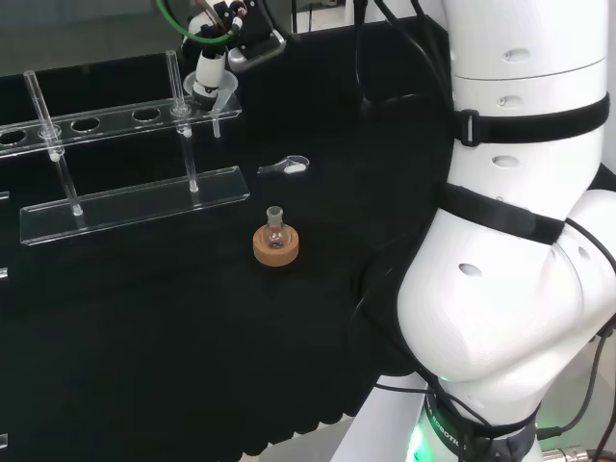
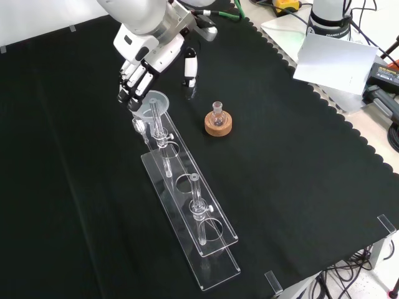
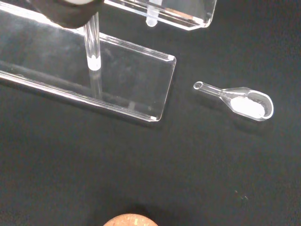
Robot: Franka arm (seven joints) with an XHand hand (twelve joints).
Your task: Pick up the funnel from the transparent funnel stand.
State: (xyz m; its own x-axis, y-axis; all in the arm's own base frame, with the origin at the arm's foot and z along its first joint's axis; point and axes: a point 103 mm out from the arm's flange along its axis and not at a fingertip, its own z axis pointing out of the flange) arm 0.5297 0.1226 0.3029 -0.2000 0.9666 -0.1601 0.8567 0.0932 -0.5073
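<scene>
One clear funnel (image 2: 154, 103) is seen in the upper left of the front view, seated in the end hole of the transparent funnel stand (image 2: 187, 212), with its wide round mouth upward and its narrow stem hanging through the upper rail. In the head view the same funnel (image 1: 214, 96) sits at the top centre of the frame, at the right end of the stand (image 1: 135, 202).

The funnel is judged to be light, thin-walled and rigid; whether it is glass or plastic cannot be told, so it is best treated as breakable. Its smooth wall is likely to be slippery. A hold is best taken at the rim or on the cone just under it, and a straight upward lift is called for so that the stem clears the hole and the upright post beside it.

The hand (image 2: 138, 78) is seen just beside the funnel's mouth in the front view, with the fingers (image 2: 128, 93) bent downward against the far edge of the rim and the thumb held apart on the other side. Whether anything is actually clasped cannot be told; the funnel appears to rest in the stand.

A small flask on a cork ring (image 2: 218, 123) and a glass scoop holding white powder (image 3: 244, 101) lie apart on the black surface (image 2: 299, 187).
</scene>
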